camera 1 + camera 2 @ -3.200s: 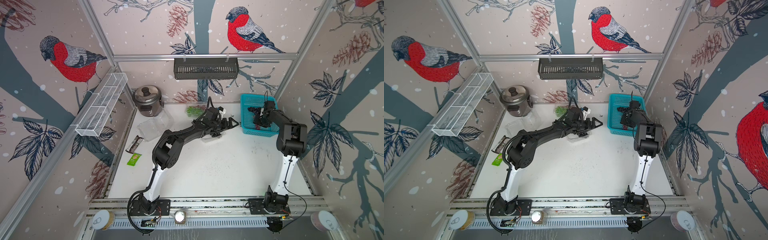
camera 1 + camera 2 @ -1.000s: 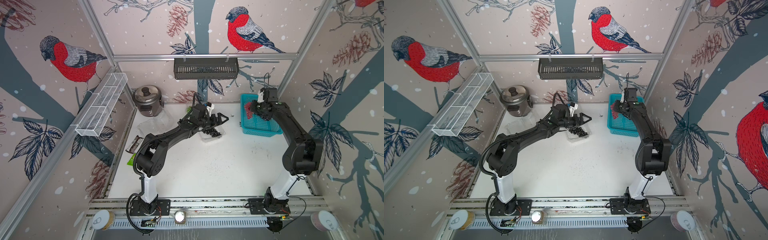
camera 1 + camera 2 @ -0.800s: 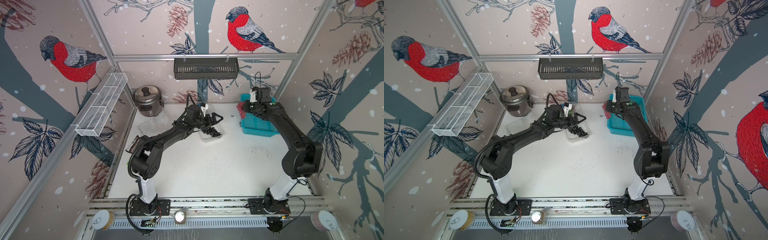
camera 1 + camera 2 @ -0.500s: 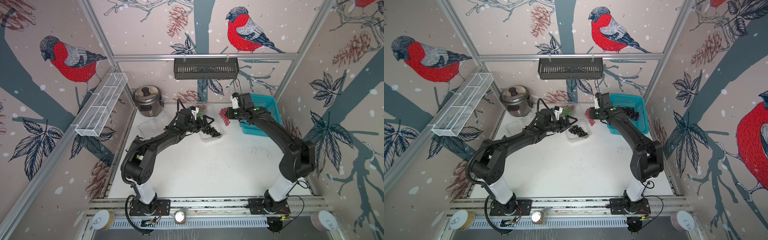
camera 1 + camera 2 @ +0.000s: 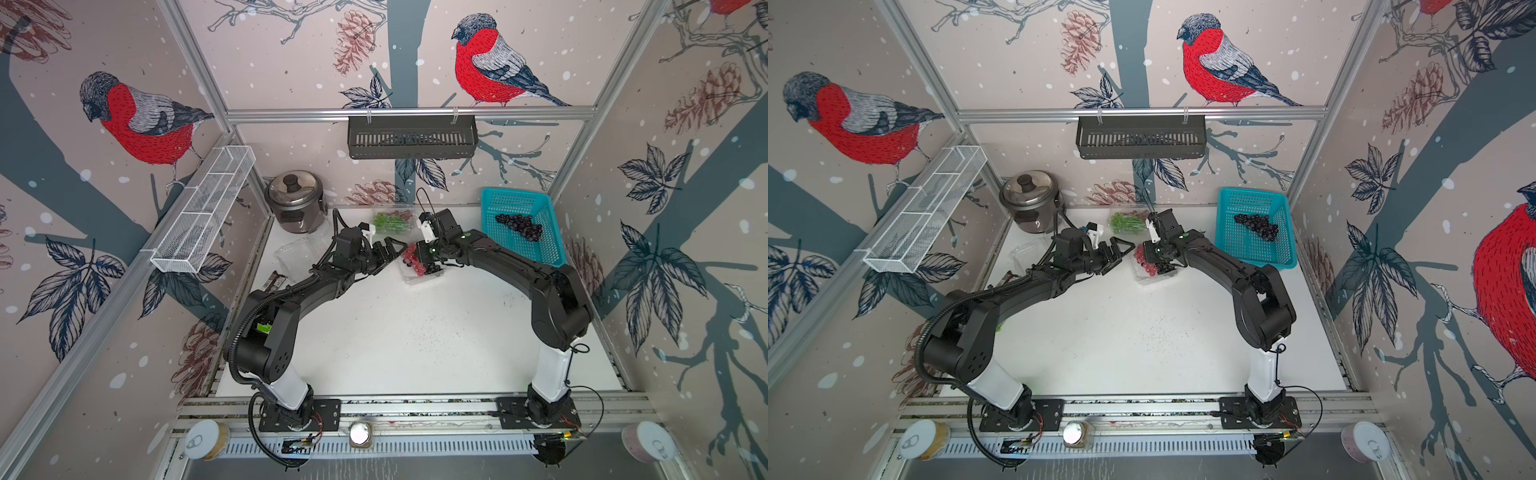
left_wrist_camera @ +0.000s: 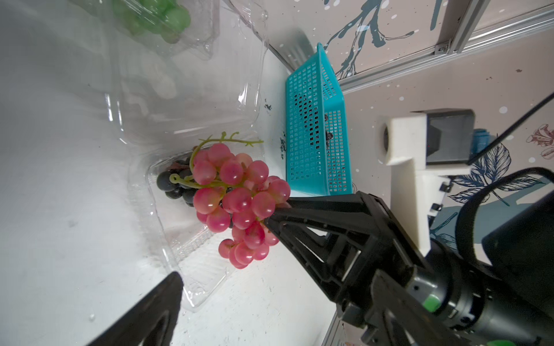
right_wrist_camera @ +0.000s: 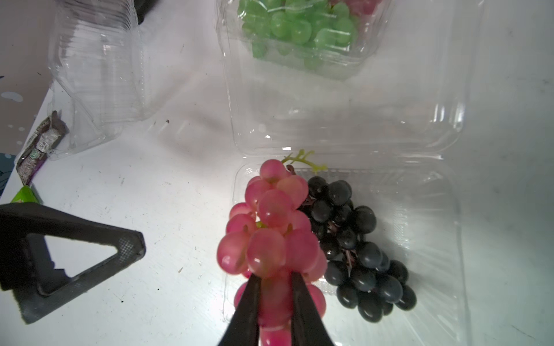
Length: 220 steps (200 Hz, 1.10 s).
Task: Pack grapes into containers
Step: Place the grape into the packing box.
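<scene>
the right gripper (image 7: pixel 274 277) is pinching a bunch of red grapes (image 7: pixel 269 236) near its lower end, its two black fingers (image 7: pixel 254 299) pressing in on either side of the fruit. the bunch is hanging over the open container (image 7: pixel 425 209), above the edge that is facing the left gripper (image 5: pixel 392 253). its green stem is pointing toward the container's folded-back lid. a bunch of dark grapes (image 7: pixel 356 248) is lying inside this container, right beside the red bunch; whether the two are touching is not clear. in both top views the red grapes (image 5: pixel 1147 259) are showing at the container's edge, with the right arm reaching over it.

the left gripper is hovering just beside the open container with its jaws spread wide and nothing between them; one of its triangular fingers (image 7: pixel 90 248) is showing in the right wrist view.

behind the open container, toward the back wall, a second container (image 7: pixel 353 69) is holding green grapes (image 7: pixel 299 27). a third container (image 5: pixel 297 257) is sitting beyond the left gripper, well apart from the open one. on the open container's other side, a turquoise basket (image 5: pixel 519 199) is holding another dark bunch (image 5: pixel 519 226). all of it is resting on the white table (image 5: pixel 395 340).
</scene>
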Each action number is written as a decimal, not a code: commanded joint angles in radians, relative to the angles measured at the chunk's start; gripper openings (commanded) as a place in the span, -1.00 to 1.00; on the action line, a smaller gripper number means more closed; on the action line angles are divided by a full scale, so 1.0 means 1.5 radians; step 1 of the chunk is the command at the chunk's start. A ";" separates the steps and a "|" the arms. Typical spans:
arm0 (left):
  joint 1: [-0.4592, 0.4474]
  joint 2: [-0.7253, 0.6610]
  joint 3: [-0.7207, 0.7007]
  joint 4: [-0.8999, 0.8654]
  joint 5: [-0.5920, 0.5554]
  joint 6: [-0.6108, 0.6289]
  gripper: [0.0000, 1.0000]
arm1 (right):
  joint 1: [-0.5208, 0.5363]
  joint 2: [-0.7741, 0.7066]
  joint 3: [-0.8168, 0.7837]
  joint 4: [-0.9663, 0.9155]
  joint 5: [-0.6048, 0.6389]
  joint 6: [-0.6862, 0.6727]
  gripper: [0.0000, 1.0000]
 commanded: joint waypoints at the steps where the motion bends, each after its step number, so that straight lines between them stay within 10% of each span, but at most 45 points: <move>1: 0.005 -0.004 -0.003 0.039 0.004 -0.005 0.94 | 0.012 0.014 0.001 0.032 -0.004 0.001 -0.62; 96: 0.013 0.012 -0.001 0.040 0.007 -0.003 0.95 | 0.016 0.057 -0.045 0.058 -0.005 0.004 -0.59; 220: 0.018 0.030 0.010 0.031 0.007 0.002 0.94 | -0.009 0.024 -0.034 0.027 0.006 -0.008 0.03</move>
